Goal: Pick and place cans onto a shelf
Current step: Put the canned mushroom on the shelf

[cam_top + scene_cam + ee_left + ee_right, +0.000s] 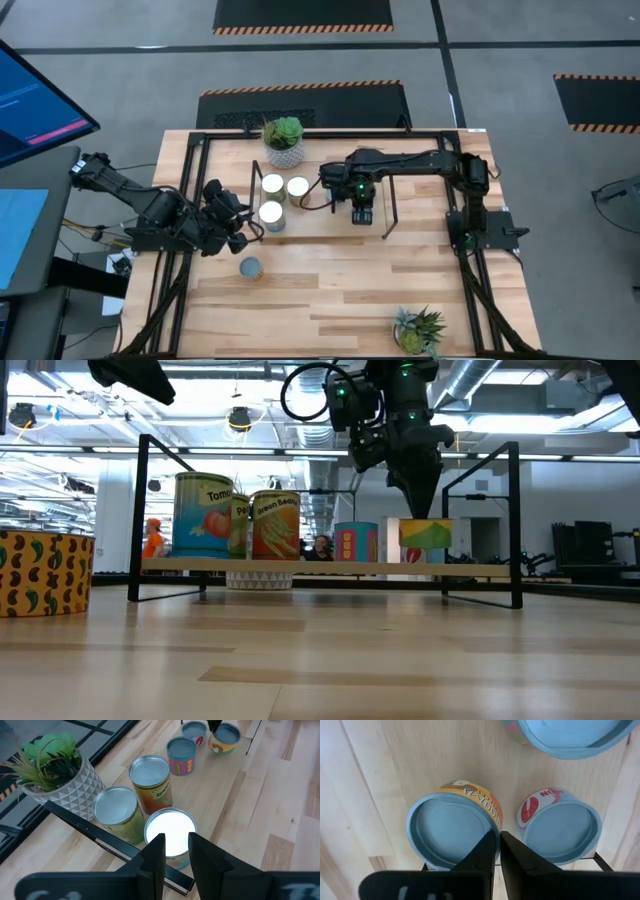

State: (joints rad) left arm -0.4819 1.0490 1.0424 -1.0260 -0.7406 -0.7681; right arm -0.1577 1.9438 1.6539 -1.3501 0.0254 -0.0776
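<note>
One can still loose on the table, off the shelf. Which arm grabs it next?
Left. The loose can sits on the table just below the left hand. The right hand hangs over the shelf, above cans already placed, farther away.

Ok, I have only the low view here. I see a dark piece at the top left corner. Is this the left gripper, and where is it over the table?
Observer: Yes. The left gripper is at the left end of the shelf, fingers apart, above the bright-topped can.
Operator: And the right one, is it over a can?
Observer: The right gripper points down between two blue-topped cans, the orange-labelled can and the red-labelled can.
Operator: Does any can stand off the shelf?
Observer: Yes, the lone can stands on the table, close to the left gripper.
</note>
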